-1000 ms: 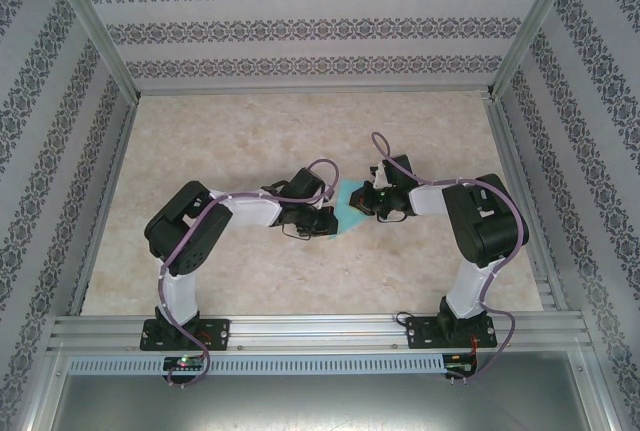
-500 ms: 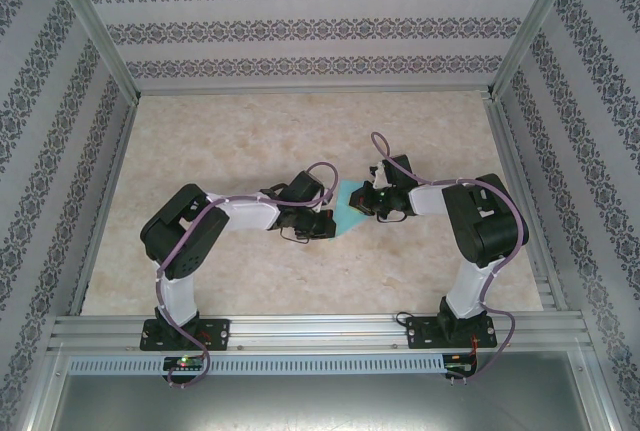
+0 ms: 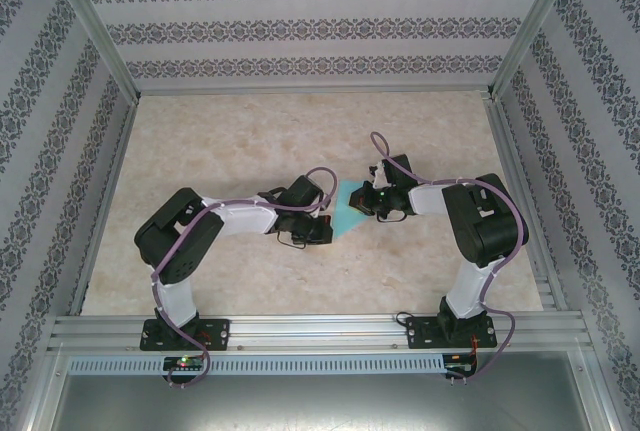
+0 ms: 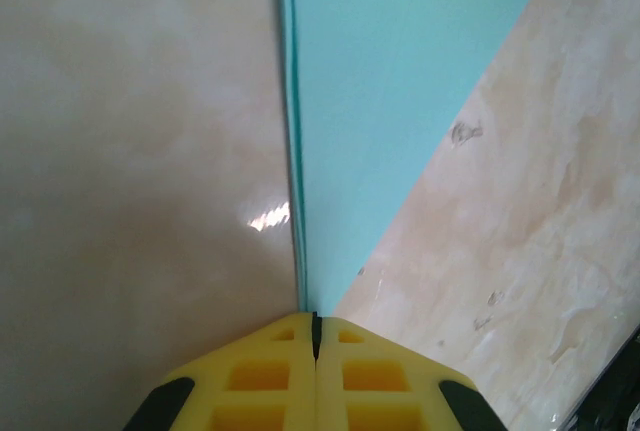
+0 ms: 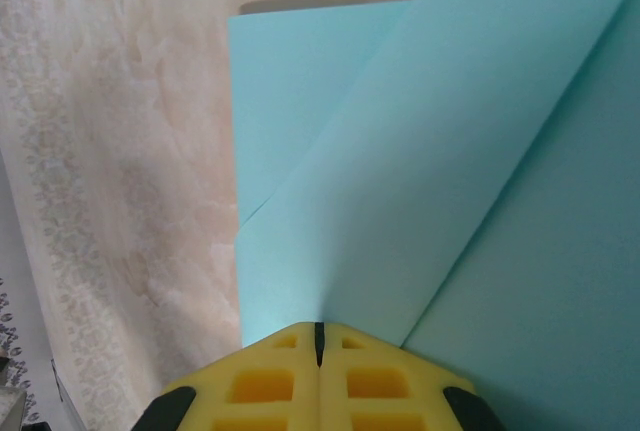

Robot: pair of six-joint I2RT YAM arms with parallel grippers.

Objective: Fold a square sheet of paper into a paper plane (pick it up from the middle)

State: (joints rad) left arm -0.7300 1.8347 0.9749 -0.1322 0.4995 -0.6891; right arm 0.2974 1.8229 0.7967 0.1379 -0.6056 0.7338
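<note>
Mid-table: my left gripper (image 3: 322,228) and right gripper (image 3: 372,207) meet at teal paper (image 3: 349,209), one on each side. Left wrist view: my yellow fingers (image 4: 270,371) pressed together, pressing down on paper's narrow end, its edge running straight away from seam. Right wrist view: fingers likewise together, pressing down on angled flap, more teal layers behind. Paper partly folded, over marbled table (image 3: 250,141).

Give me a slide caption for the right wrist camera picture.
Right gripper, shut, presses down on the folded teal sheet of paper over the beige table.
</note>
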